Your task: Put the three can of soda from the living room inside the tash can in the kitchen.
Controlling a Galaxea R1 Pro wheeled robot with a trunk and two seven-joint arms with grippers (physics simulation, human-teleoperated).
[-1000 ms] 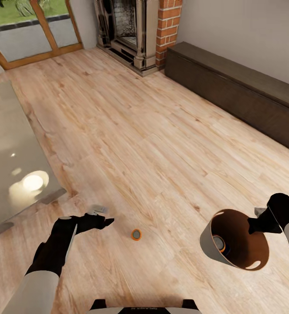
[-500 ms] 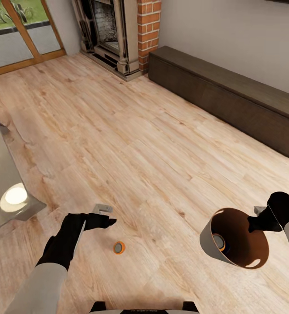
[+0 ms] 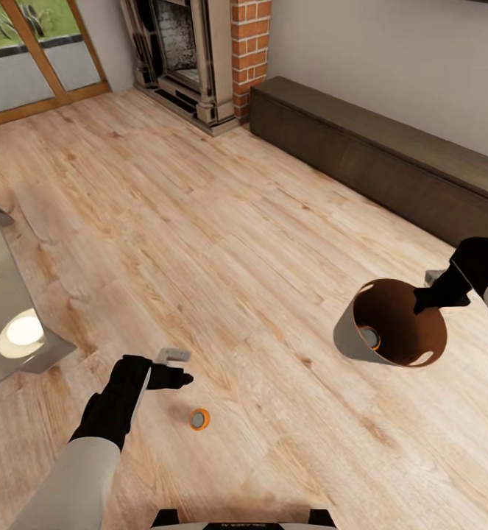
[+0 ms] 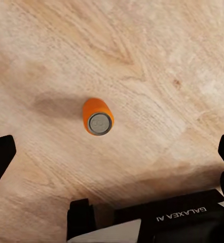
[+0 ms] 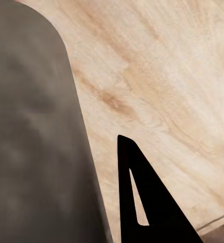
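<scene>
- One orange can (image 3: 199,419) stands upright on the wood floor (image 3: 258,243), close in front of the robot; the left wrist view shows it from above, grey end up (image 4: 98,117).
- A second can (image 3: 369,338) lies inside the bin (image 3: 344,333); only its grey end and a thin orange edge show, the rest hidden by the bin wall.
- The bin is grey outside and glossy brown-orange inside. It is tilted, its open mouth turned toward the head camera, and held off the floor at the robot's right.
- The right gripper (image 3: 436,293) grips the bin at its rim. How far its jaws are closed is hard to make out; in the right wrist view one dark finger (image 5: 142,202) sits beside the grey bin wall (image 5: 36,131).
- The left gripper (image 3: 171,377) hangs just beside the standing can, apart from it. Its fingers are spread wide and hold nothing; the left wrist view shows the can between them, untouched.
- A glass table (image 3: 1,294) is cut off at the left edge, with a bright reflection on it.
- Further off are a long dark cabinet (image 3: 376,154) along the wall, a brick fireplace (image 3: 221,51) and a wood-framed glass door (image 3: 37,59).
</scene>
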